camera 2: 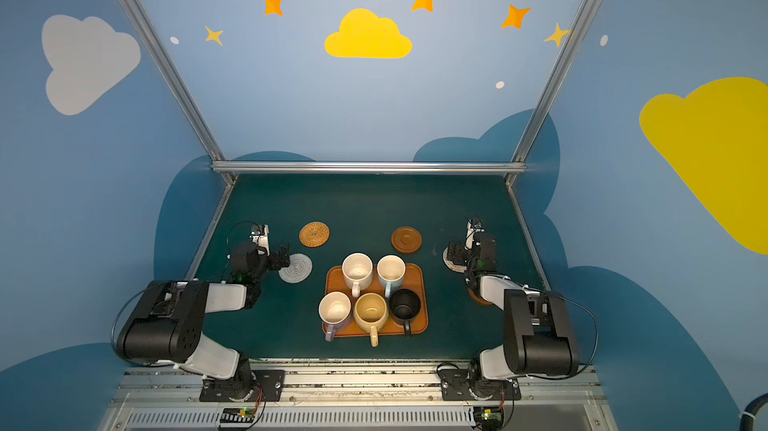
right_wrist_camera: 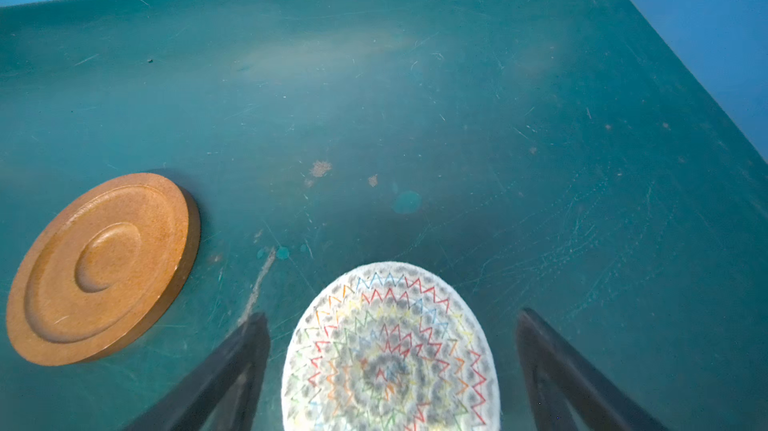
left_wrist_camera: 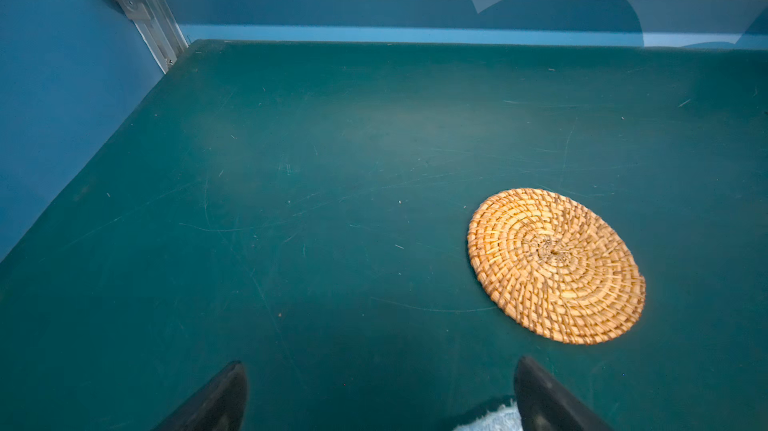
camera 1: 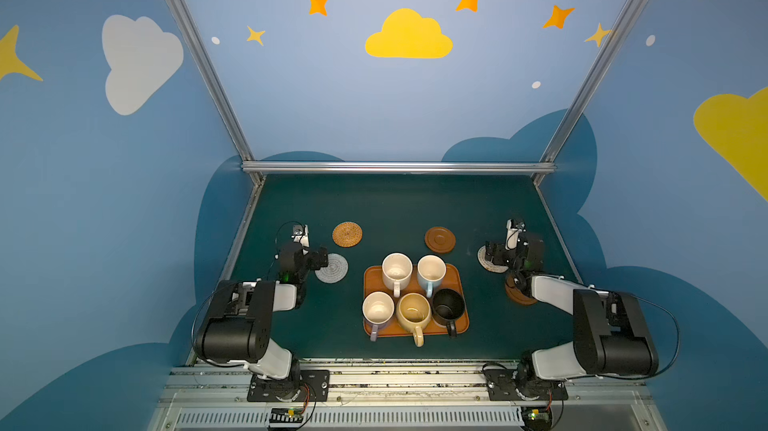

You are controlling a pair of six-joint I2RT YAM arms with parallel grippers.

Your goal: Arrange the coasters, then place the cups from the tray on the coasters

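Note:
Five cups stand on the orange-brown tray [camera 1: 371, 279]: speckled white [camera 1: 397, 270], light blue [camera 1: 431, 270], lavender [camera 1: 377, 308], yellow-beige [camera 1: 413, 311] and black [camera 1: 448, 306]. The coasters lie around it: tan rattan [camera 1: 347, 234], grey-white woven [camera 1: 332, 269], brown wooden [camera 1: 439, 239], and another brown one [camera 1: 517, 296] half hidden under the right arm. My left gripper [left_wrist_camera: 381, 362] is open over bare mat, with the woven coaster's edge [left_wrist_camera: 494, 420] by one finger. My right gripper [right_wrist_camera: 392, 314] is open, its fingers either side of a pale rope coaster [right_wrist_camera: 390, 358] with coloured zigzag stitching.
The green mat [camera 1: 395, 204] ends at a metal frame rail [camera 1: 399, 167] at the back and blue walls on both sides. Both arm bases sit at the front edge. The wooden coaster [right_wrist_camera: 104, 266] lies beside the right gripper.

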